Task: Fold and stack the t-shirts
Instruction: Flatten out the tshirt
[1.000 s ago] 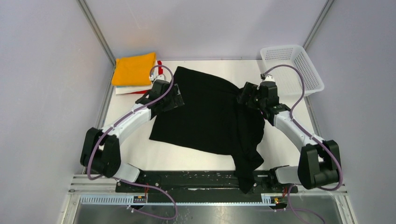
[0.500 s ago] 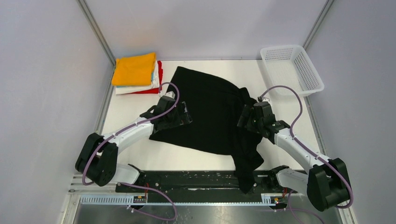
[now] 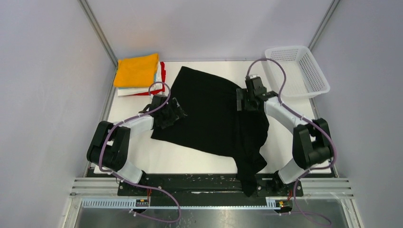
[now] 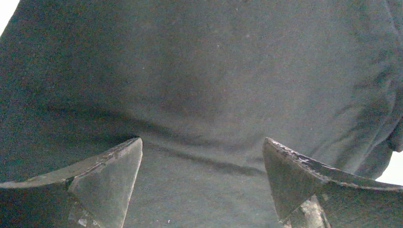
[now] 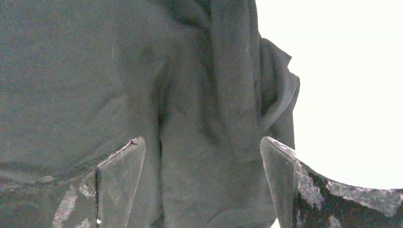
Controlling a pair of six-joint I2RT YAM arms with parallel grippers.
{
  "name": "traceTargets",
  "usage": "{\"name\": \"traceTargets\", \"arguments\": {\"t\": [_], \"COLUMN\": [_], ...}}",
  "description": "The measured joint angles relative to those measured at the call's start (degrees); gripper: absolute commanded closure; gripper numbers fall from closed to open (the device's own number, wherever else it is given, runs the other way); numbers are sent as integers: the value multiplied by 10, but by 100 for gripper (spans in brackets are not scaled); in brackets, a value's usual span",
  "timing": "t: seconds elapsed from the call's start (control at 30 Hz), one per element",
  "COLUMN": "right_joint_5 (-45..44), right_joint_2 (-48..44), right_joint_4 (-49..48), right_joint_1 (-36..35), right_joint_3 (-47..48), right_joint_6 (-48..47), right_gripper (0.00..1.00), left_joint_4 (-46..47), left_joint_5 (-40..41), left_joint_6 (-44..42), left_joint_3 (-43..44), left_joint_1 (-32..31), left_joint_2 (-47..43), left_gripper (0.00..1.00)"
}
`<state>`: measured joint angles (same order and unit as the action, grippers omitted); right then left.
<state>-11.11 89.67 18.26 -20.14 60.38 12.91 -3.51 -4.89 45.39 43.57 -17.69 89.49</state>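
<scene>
A large black t-shirt lies spread over the middle of the table, and its right part is bunched and hangs over the near edge. My left gripper is open over the shirt's left edge; in the left wrist view its jaws stand wide apart above smooth black cloth. My right gripper is open over the shirt's wrinkled right side; in the right wrist view folds of black cloth lie between the spread fingers. Folded shirts, orange-yellow on top, are stacked at the far left.
A white mesh basket stands at the far right corner. Bare white table shows left of the shirt and to its right. Metal frame posts rise at both back corners.
The right gripper has moved away from the near edge toward the back, along the shirt's right side. The left gripper has drawn back slightly left and farther. The shirt has barely shifted.
</scene>
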Motion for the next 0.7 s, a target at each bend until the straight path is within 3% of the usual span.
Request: {"name": "traceTargets", "arguments": {"t": [0.33, 0.7], "right_joint_5": [-48, -7], "right_joint_2": [166, 244], "right_joint_4": [104, 191], "right_joint_1": [7, 43], "right_joint_3": [180, 271], "right_joint_6": [-186, -298], "right_gripper": [9, 27], "left_joint_4": [57, -15], "left_joint_5": [-73, -67], "left_joint_6": [17, 18], "left_joint_3": [-49, -75], "left_joint_1": [51, 63], "left_joint_2": [-22, -79], "left_gripper": [1, 1]}}
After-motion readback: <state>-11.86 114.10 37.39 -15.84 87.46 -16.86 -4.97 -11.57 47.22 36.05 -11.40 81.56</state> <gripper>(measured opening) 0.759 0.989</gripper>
